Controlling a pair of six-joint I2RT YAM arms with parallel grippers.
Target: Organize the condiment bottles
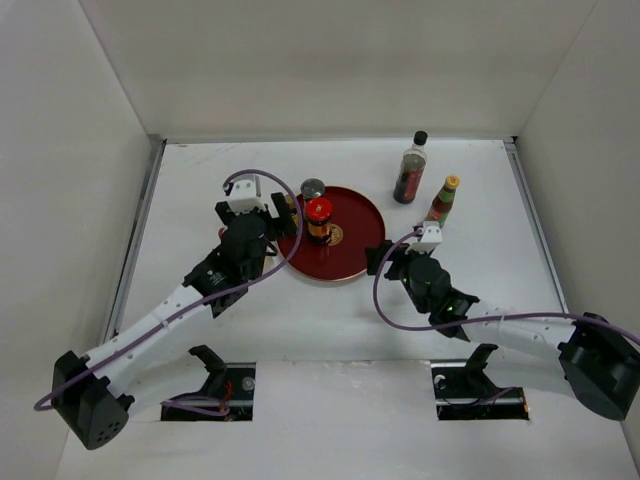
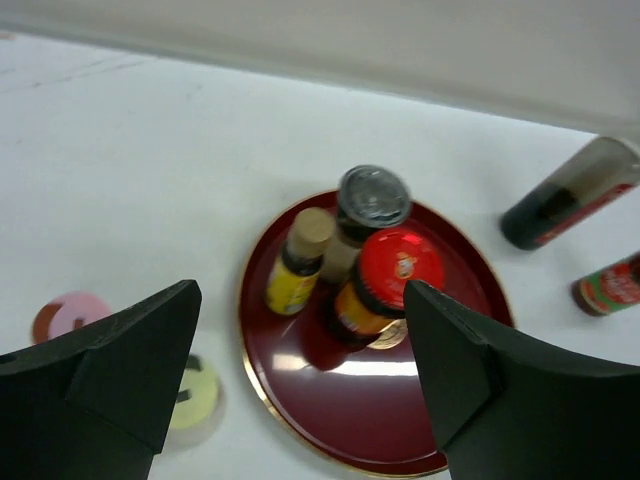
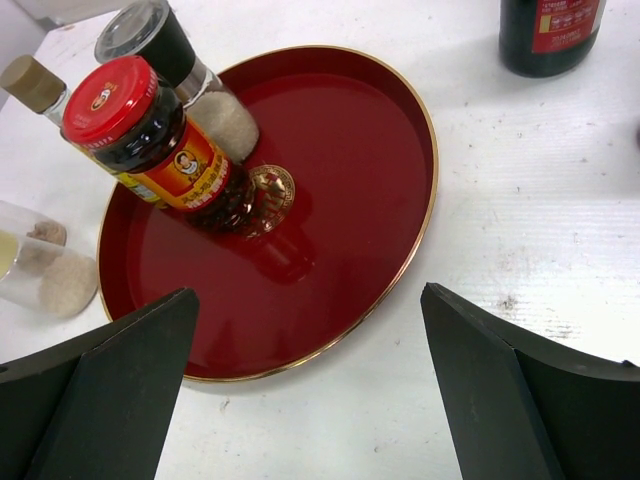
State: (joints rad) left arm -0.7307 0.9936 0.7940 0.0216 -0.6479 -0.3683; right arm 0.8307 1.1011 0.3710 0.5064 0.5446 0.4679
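Nearest you, both sets of jaws stand apart with nothing in them. The left gripper (image 2: 300,295) hangs at the left rim of the red tray (image 3: 345,140), and the right gripper (image 3: 308,293) hangs off its near right side.

Three of your bottles crowd the tray's left half. The red-lidded jar (image 3: 150,140) is in front, the silver-topped shaker (image 2: 372,200) is close behind it, and a small tan-capped bottle (image 2: 298,262) with a yellow label is just beside them. The jar's label shows a portrait, but its writing is too small to read. The jar partly hides a gold emblem (image 3: 270,190) at the tray's centre.

Left of the tray, off it, a pink pot (image 2: 72,315) and a cream pot (image 2: 195,395) are blurred, and the left finger cuts off part of the cream one.

Farther right on the table (image 1: 480,300), well apart from the tray, the slim yellow-capped bottle (image 1: 444,200) stands near the tall dark bottle (image 1: 411,170). The tall bottle's red label is unreadable.
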